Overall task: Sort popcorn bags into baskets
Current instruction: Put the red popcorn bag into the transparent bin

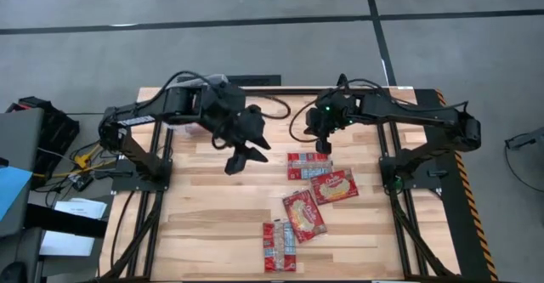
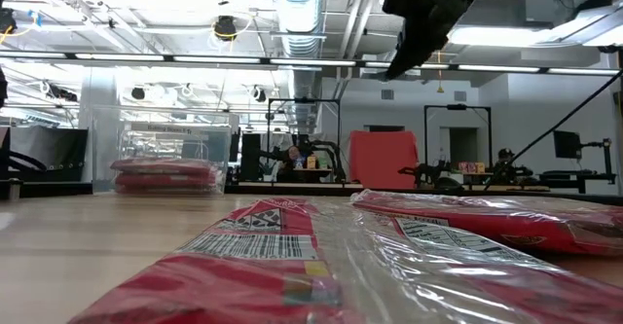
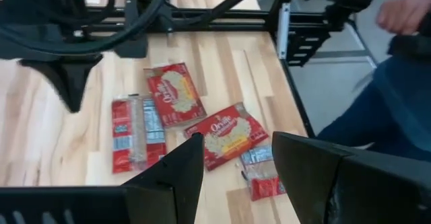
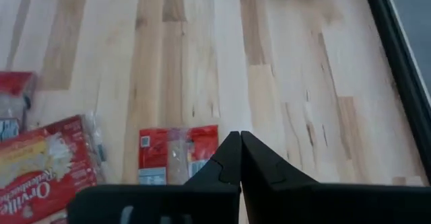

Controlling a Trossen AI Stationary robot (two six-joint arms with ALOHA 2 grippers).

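Four popcorn bags (image 1: pixel 308 205) lie around the tabletop's (image 1: pixel 204 206) five o'clock, and we judge the next pick belongs to our spread, empty left end effector (image 1: pixel 246 153), while the right end effector (image 1: pixel 324 144) hovers closed, the tub (image 2: pixel 164 153) waiting at eleven.

The desk (image 1: pixel 212 206) is pale, planked wood with visible grain and a smooth, faintly satin finish, framed by dark matt metal rails (image 3: pixel 222 23), and the floor (image 1: pixel 255 28) around it looks like dull grey concrete. The popcorn bags (image 1: pixel 304 215) toward five o'clock of the desk's middle are red packets in glossy, crinkled clear plastic film that catches the light, while the basket (image 2: pixel 161 154) is clear, see-through hard plastic. Both the left hand (image 3: pixel 232 177) and the right hand (image 4: pixel 239 160) have fingers of matt black plastic
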